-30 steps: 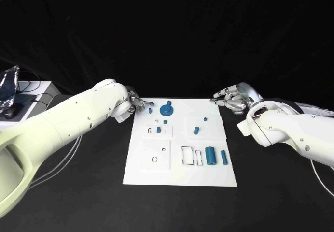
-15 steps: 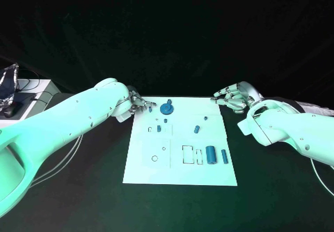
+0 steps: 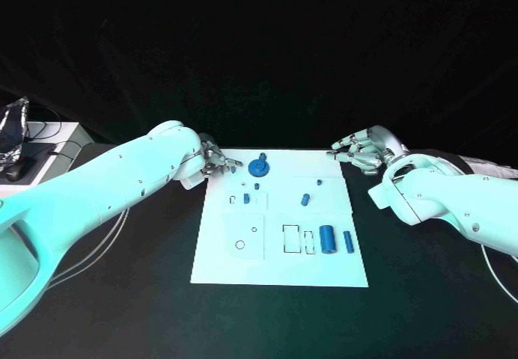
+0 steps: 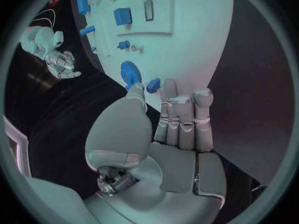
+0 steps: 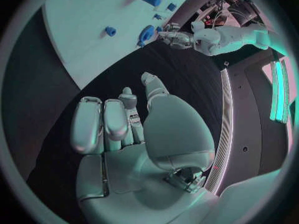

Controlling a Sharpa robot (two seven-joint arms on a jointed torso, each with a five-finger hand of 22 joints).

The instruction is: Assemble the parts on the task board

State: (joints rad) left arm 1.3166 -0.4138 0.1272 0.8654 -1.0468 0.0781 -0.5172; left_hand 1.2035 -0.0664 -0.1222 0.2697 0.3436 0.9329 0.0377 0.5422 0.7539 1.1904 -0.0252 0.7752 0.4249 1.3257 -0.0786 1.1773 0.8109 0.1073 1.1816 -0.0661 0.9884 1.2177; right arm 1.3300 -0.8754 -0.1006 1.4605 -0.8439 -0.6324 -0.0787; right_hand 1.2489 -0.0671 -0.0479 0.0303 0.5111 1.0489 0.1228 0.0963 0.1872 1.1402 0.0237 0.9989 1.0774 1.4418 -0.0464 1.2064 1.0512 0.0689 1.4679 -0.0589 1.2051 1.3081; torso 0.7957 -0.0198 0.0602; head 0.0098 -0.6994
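- Two hands are up: our left hand (image 3: 212,163) hovers at the far left corner of the task board (image 3: 278,269), fingers (image 4: 184,115) side by side and bent, thumb apart, holding nothing; our right hand (image 3: 359,153) hangs off the far right corner, fingers loosely curled, also holding nothing.
- Just beyond our left fingertips lie one small blue peg (image 4: 153,84) and one blue gear (image 3: 259,167).
- Farther out we count four short pieces (image 3: 247,199) mid-board and two larger cylinders (image 3: 327,239) near the board's close edge.
- Risk, as we judge it: our left fingertips could nudge the small peg off the edge before closing on it.
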